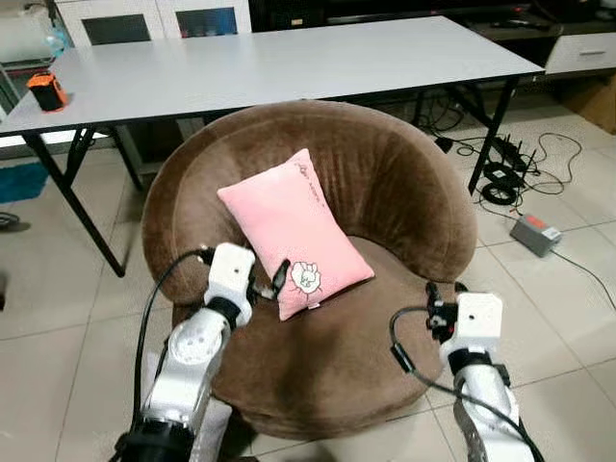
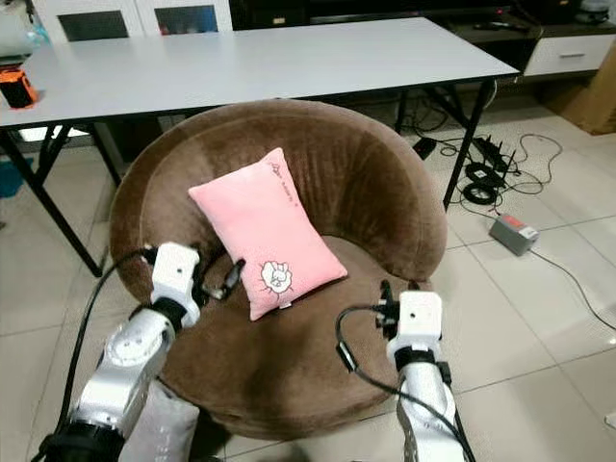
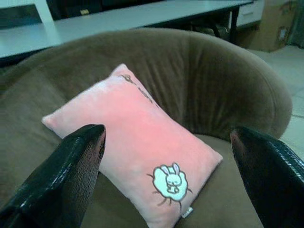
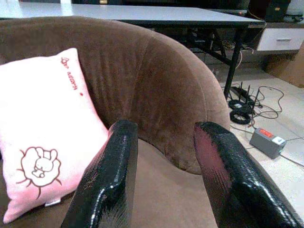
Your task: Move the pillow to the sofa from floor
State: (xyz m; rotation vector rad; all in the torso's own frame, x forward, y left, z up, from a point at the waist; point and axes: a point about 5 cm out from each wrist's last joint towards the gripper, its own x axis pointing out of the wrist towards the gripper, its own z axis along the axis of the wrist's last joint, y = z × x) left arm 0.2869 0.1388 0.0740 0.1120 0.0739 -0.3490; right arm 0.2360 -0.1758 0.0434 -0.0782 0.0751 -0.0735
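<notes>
The left gripper (image 3: 166,142) is spread wide, its two black fingers (image 3: 66,175) far apart with nothing between them; it hangs just in front of the pillow's near edge, holding nothing. The right gripper (image 4: 164,166) is about half open, also empty, hovering over the right front of the seat and well apart from the pillow.

The pillow (image 1: 294,231) is pink and rectangular, with a small white rabbit drawing near its lower corner and a line of dark red writing near the top. It lies tilted on the seat of the brown round sofa (image 1: 404,192), its upper end leaning against the backrest and its lower corner pointing toward the front.

Both silver arms reach forward from the bottom of the head views, the left one angled inward toward the pillow, the right one pointing straight over the seat edge.

Behind the sofa stands a white table (image 1: 289,63) with an orange object (image 1: 46,91) at its left end. A tangle of cables (image 1: 505,168) and a grey box (image 1: 534,233) lie on the tiled floor (image 1: 58,289) to the right.
</notes>
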